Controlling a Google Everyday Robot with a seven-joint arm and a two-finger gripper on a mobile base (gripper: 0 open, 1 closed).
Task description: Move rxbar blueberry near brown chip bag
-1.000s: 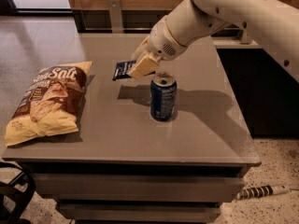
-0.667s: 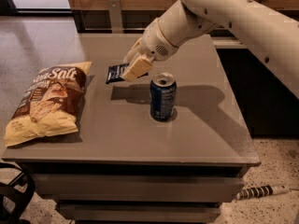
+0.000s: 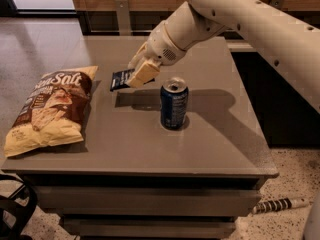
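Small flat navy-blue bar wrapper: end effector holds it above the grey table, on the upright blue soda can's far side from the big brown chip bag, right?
No. Camera view shows the end effector holding the bar wrapper between the soda can and the chip bag, above the table.

Pinched in the gripper [image 3: 140, 74], the small dark-blue bar [image 3: 120, 79] hangs tilted just right of the top of the flat-lying brown chip bag [image 3: 50, 109].

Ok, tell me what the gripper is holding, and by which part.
The gripper grips the rxbar blueberry by the end nearest the soda can, lifted off the table.
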